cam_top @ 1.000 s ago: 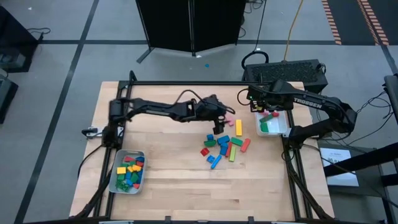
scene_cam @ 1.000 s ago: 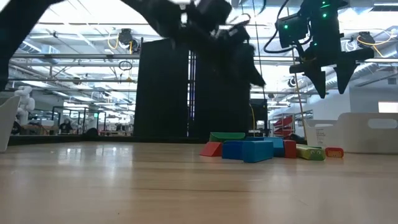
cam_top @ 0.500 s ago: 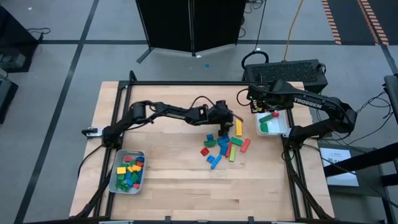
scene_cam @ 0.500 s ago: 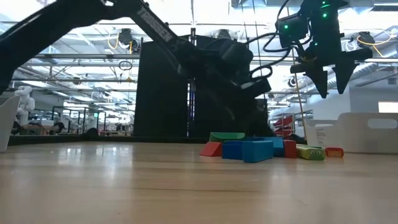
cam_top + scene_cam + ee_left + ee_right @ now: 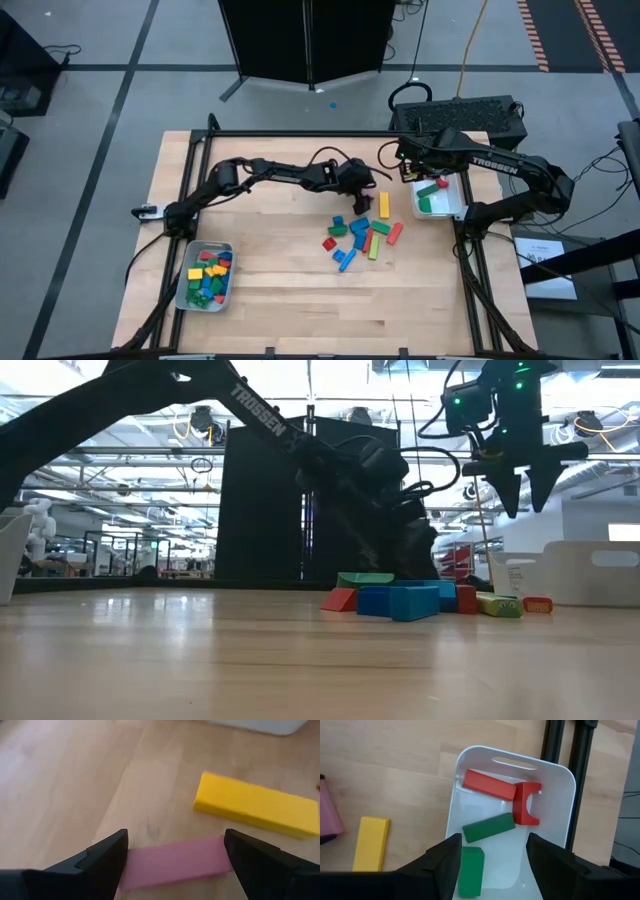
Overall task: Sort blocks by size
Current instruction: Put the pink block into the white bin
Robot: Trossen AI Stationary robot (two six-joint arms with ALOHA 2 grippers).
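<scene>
While the right gripper (image 5: 492, 865) hovers, left gripper (image 5: 175, 855) straddles pink block (image 5: 175, 865).

My own left finger (image 5: 95, 865) covers one end of the flat pink bar (image 5: 175, 867). The pink block's (image 5: 329, 817) far side is cut by the right wrist picture's edge. In the low view, blocks behind the blue ones (image 5: 400, 600) are hidden. Colours in the small grey tray (image 5: 226, 250) blur together.
</scene>
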